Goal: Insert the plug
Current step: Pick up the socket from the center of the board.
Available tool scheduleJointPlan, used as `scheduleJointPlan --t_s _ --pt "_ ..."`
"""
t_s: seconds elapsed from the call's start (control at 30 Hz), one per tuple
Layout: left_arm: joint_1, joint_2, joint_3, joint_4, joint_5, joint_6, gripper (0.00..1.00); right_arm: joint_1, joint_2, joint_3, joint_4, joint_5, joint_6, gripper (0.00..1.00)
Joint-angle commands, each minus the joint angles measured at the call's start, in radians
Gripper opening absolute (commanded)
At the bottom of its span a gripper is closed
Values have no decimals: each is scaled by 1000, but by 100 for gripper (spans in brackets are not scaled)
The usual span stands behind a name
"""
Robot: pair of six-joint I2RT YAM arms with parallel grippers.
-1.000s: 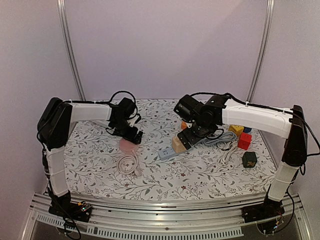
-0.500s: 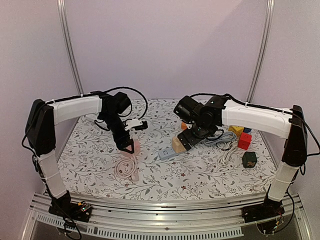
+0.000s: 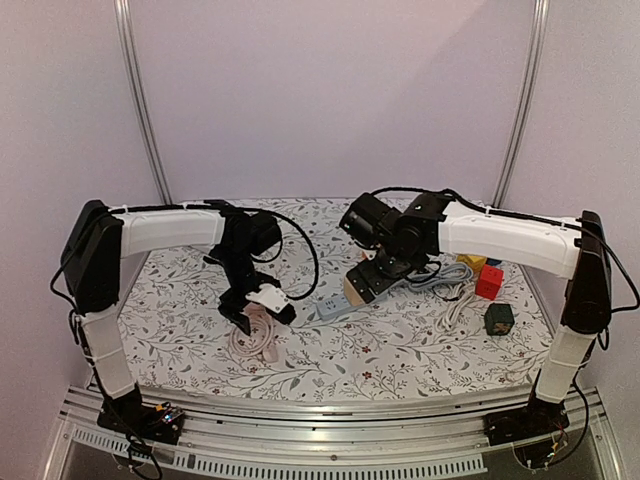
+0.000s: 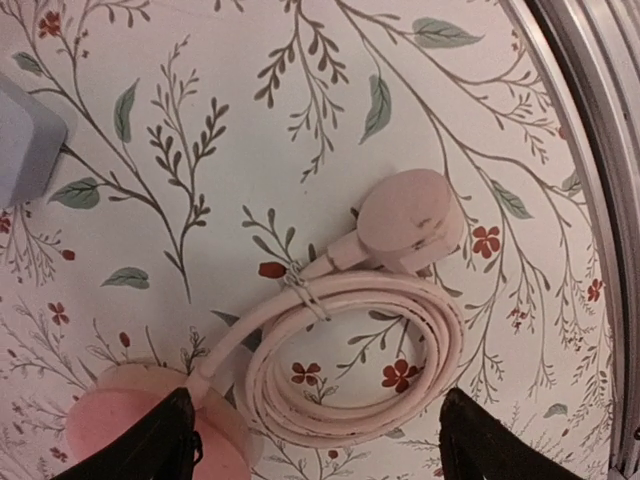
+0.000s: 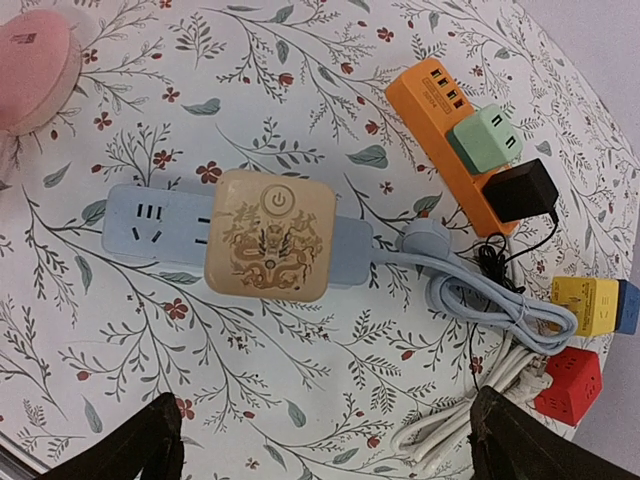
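Left gripper (image 4: 315, 425): fingers spread wide, nothing in them, hanging just over the coiled pink cable (image 4: 360, 370), which lies between them. The pink plug (image 4: 410, 220) is what I need. It's flat on the floral cloth (image 4: 250, 120) just ahead of the fingertips, past the far side of the coil and nearer the finger on the right of the wrist view. Its neck runs back into the coil, where a thin tie (image 4: 305, 290) binds the loops. The pink round puck (image 4: 110, 420) on the cable's other end sits right against the other finger.

My read: the step in hand is the pick on the plug.
- Push the hand forward until the plug head, not the coil, is between the fingers.
- Rotate so the pads close on the flat sides of the head, clear of neck and loops.
- Lift slow, because the tie means the whole coil will likely drag along.
- Can't see the prongs, so I can't tell which way they face.

Further out, beyond the puck-side finger: a corner of the blue power strip (image 4: 25, 140). Right gripper (image 5: 320, 440) is also spread and empty, hovering over that strip. The tan dragon adapter (image 5: 270, 248) fills its middle, with free sockets (image 5: 150, 225) beside it. I'd have the right pin the strip before insertion.
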Motion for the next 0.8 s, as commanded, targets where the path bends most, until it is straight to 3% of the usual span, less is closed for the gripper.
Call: scheduleJointPlan --t_s 0.0,0.2,0.47,0.63,0.77 --pt "-37 73 -29 127 -58 169 83 9 -44 -45 26 -5 38 99" --pt "-53 93 -119 273 -128 185 78 10 -90 -93 36 -13 60 99" --pt "-64 134 -156 336 -164 142 38 13 -89 -102 41 -17 71 99" --pt "-64 102 -167 335 -173 83 3 14 -109 -111 43 0 74 99" --pt "-54 50 -58 261 -123 -72 0 11 -158 -129 51 39 55 99"
